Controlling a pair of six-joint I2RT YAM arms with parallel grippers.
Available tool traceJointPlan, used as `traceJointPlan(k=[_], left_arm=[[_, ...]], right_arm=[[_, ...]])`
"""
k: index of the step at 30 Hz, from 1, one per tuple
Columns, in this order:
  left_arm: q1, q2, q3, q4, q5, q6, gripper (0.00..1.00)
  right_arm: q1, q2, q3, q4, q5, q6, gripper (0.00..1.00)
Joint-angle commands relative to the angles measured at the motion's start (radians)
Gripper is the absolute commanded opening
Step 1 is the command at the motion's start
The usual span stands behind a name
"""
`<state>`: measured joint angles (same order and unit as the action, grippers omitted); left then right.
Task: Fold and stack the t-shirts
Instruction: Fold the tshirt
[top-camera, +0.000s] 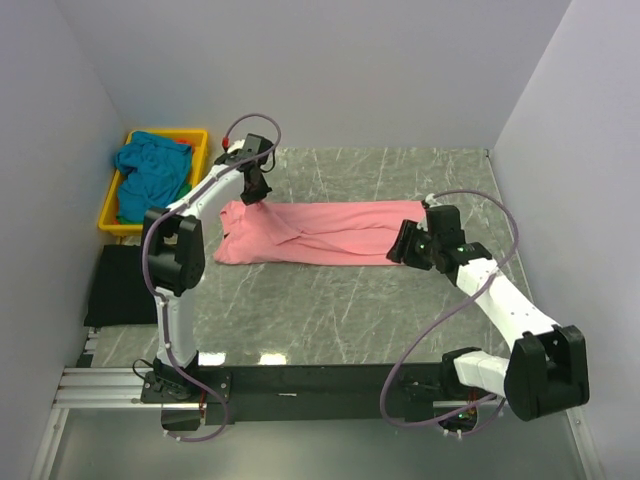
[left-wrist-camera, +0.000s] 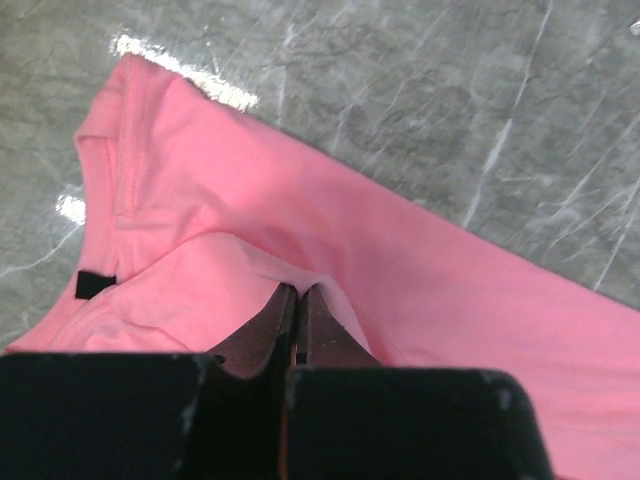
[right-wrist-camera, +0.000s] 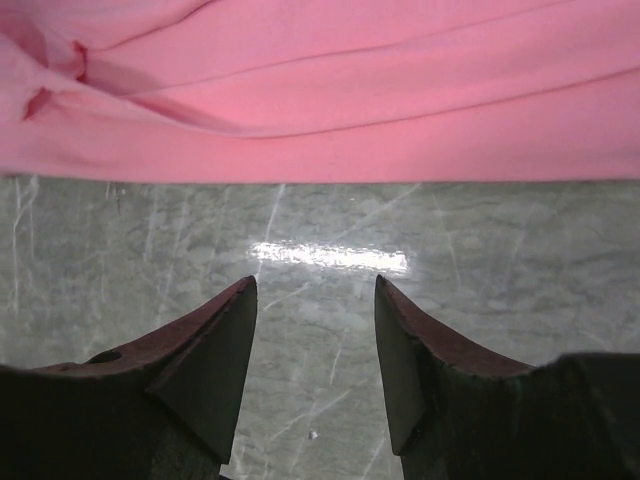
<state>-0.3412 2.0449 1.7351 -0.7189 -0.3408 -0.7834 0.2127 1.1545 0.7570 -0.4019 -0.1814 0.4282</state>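
The worktop (top-camera: 330, 310) is a grey, marble-veined slab, smooth and glossy enough to throw back bright patches of light. The salmon pink t-shirt (top-camera: 320, 232) is soft matt cloth, finely knit, with stitched seams at the neckline and a small black fabric tab (left-wrist-camera: 95, 284) by the collar. The teal t-shirt (top-camera: 150, 170) is dull, crumpled cloth too, in a yellow tray (top-camera: 110, 215) of smooth hard plastic. The left fingers (left-wrist-camera: 262, 335) and right fingers (right-wrist-camera: 215, 345) look like dark matt plastic, reddish on their inner faces, with pale scuffs along the edges. The arm shells (top-camera: 510, 305) are smooth white plastic. The rail (top-camera: 100, 385) is bare brushed metal.
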Motion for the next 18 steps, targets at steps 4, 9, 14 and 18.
traceJointPlan(k=[4,9,14,18], left_arm=[[0.005,0.040,0.067,0.081,0.048,-0.014,0.02],[0.016,0.063,0.083,0.093,0.040,-0.031,0.03],[0.027,0.087,0.080,0.104,0.046,-0.051,0.08],[0.031,0.077,0.061,0.084,0.046,-0.047,0.28]], right_arm=[[0.056,0.102,0.033,0.098,-0.076,-0.042,0.53],[0.085,0.189,0.070,0.115,-0.079,-0.054,0.50],[0.119,0.277,0.116,0.123,-0.076,-0.057,0.49],[0.146,0.338,0.159,0.118,-0.084,-0.069,0.48]])
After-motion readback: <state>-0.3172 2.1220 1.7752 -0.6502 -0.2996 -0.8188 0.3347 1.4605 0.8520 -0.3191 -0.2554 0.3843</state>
